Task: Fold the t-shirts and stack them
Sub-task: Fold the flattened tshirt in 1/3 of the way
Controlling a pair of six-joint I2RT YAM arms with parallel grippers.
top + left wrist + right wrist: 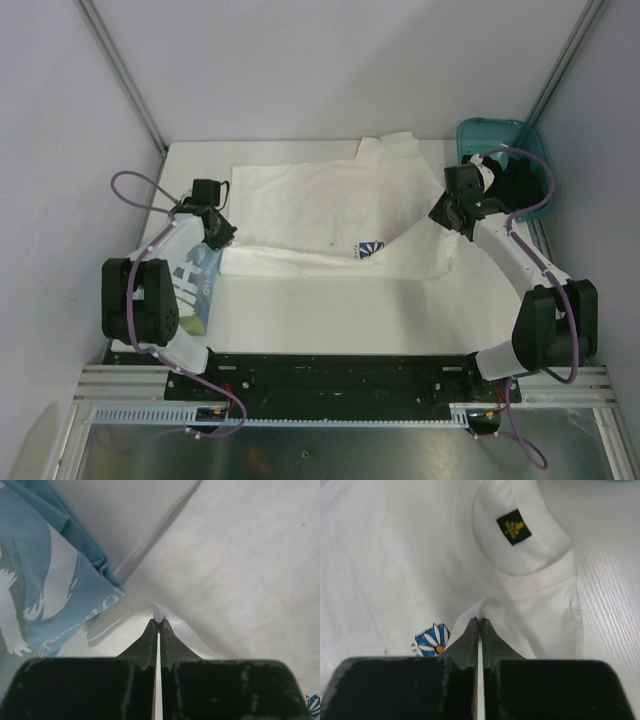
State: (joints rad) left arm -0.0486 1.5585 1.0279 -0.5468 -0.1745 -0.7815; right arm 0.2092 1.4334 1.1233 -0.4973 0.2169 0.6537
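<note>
1. Site: a white table (330, 310) enclosed by plain pale walls (300, 70), with both arm bases at its near edge.
2. The daisy tee (320, 205) lies spread across the middle of the table between the two grippers, rumpled, with its near edge turned over.
3. The left gripper (222, 238) is at the near-left corner of that tee. In the wrist view its jaws are together, and a small peak of white cloth is pinched at the tips (159, 621). The cloth rises like a tent to that pinch.
4. The blue-graphic tee (195, 280) lies folded flat just left of the left gripper and back towards that arm's base. Its light-blue panel with white letters faces up (40, 580), touching the edge of the daisy tee (240, 570).
5. The right gripper (445, 215) is at the right side of the daisy tee. Its jaws are together, clamped on a raised fold of white cloth (479, 620).
6. The daisy print (432, 640) sits just left of the right fingertips. The collar (520, 555), with a dark label (514, 526), lies ahead of them and slightly right.
7. Bare table shows to the right of that gripper.
8. A teal bin (500, 135) stands at the far right corner, behind the right gripper and apart from both tees.
9. The tees are not stacked; they lie side by side.
</note>
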